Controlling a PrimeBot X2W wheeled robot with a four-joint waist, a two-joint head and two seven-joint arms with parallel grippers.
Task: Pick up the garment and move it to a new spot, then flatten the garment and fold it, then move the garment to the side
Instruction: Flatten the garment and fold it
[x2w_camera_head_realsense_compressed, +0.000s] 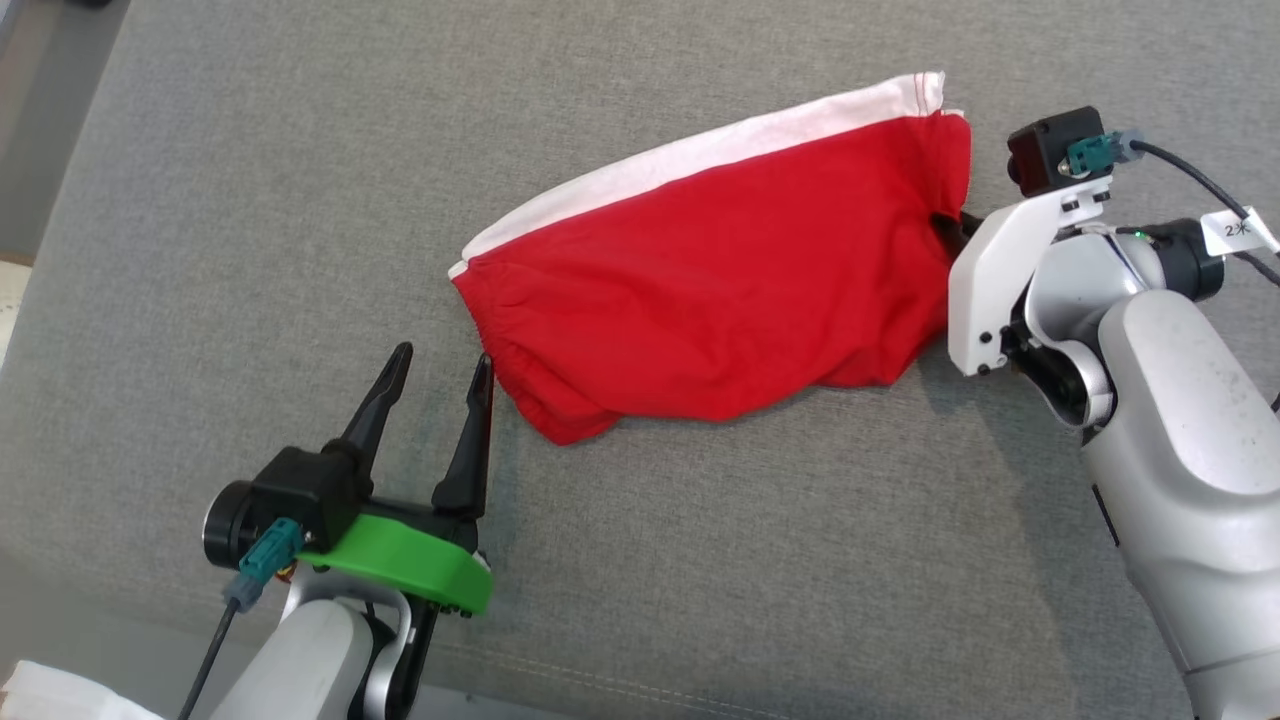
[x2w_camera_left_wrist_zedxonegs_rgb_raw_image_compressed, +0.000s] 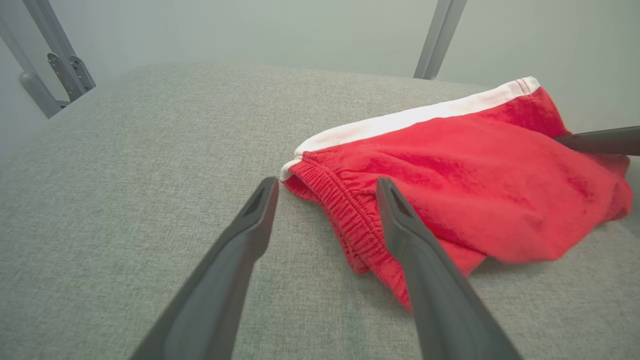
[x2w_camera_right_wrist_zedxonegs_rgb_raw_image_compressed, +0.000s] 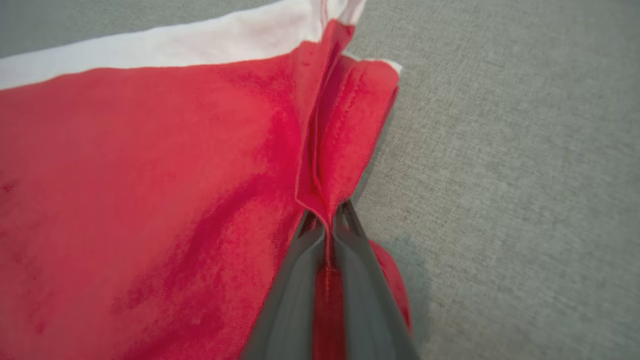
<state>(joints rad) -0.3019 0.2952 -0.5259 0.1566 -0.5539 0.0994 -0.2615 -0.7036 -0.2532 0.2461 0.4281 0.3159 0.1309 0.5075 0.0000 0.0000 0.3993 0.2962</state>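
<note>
Garment (x2w_camera_head_realsense_compressed: 720, 290), red shorts with a white side band, lying loosely rumpled on grey fabric surface (x2w_camera_head_realsense_compressed: 300, 200), a little right of centre in head view, gathered waistband toward lower left, leg hem toward upper right. At the hem end, right gripper (x2w_camera_head_realsense_compressed: 948, 226), mostly hidden behind its own white bracket, tips buried in the red edge. In right wrist view, same gripper (x2w_camera_right_wrist_zedxonegs_rgb_raw_image_compressed: 327, 220) clamped tight, a raised ridge of garment (x2w_camera_right_wrist_zedxonegs_rgb_raw_image_compressed: 150, 200) pinched between the two dark fingers, more red cloth running down between them. Left gripper (x2w_camera_head_realsense_compressed: 441, 358) spread wide, holding nothing, just beside the waistband corner, one fingertip close against the gathered edge. In left wrist view, left gripper (x2w_camera_left_wrist_zedxonegs_rgb_raw_image_compressed: 326, 184) with fingers well apart, one over bare surface, the other overlapping the waistband of garment (x2w_camera_left_wrist_zedxonegs_rgb_raw_image_compressed: 475, 180); touching or just above, cannot tell. From the right edge of that view, one finger (x2w_camera_left_wrist_zedxonegs_rgb_raw_image_compressed: 600, 141) of the right gripper reaching into the far end of the cloth. Beyond the far edge of the surface, grey metal struts (x2w_camera_left_wrist_zedxonegs_rgb_raw_image_compressed: 440, 40)
</note>
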